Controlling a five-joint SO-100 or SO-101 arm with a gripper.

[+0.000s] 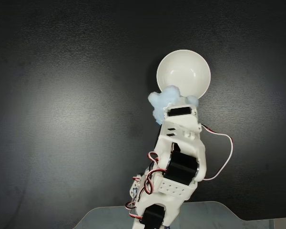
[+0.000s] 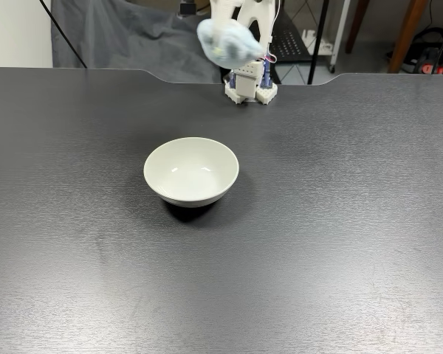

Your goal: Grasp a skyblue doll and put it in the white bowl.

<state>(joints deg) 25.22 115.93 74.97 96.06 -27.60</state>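
dark matte tabletop (image 2: 340,243) spans both fixed views, its far edge meeting grey draped cloth (image 2: 125,37) and furniture legs. the white bowl (image 2: 191,171) sits mid-table, well apart from the arm's base (image 2: 251,90). the gripper (image 1: 174,101) is clamped around the skyblue doll (image 1: 164,100), held aloft just beside the bowl's rim.

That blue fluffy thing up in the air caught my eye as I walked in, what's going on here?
The arm's gripper is carrying the skyblue doll, lifted well off the dark table. The white bowl sits empty mid-table. From above, the doll overlaps the bowl's near rim, not yet dropped in.
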